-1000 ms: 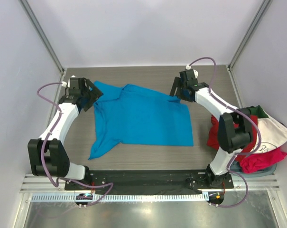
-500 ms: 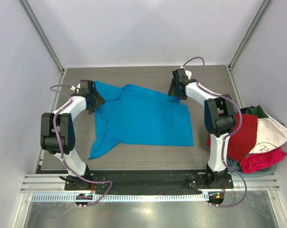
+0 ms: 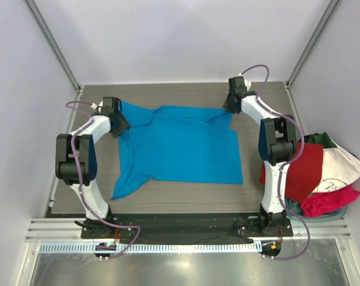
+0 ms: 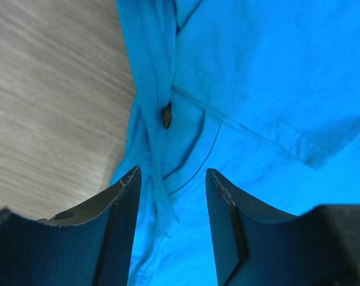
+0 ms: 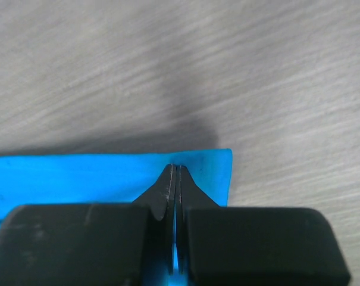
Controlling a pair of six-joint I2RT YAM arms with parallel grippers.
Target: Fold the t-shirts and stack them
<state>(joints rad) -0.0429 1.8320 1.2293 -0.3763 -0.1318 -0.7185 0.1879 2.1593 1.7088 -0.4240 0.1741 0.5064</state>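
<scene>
We cannot read the tiny print on the white shirt. The right arm hides part of the red shirt. The blue shirt overruns the left wrist frame.

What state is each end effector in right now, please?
Left end effector: open, fingers apart over a fold of the blue t-shirt, not gripping it.
Right end effector: closed, pinching the blue t-shirt's far corner.

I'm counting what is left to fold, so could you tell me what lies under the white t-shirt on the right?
A red t-shirt, a magenta-pink t-shirt and the edge of a dark green t-shirt show beneath the white t-shirt. Anything deeper is covered.
</scene>
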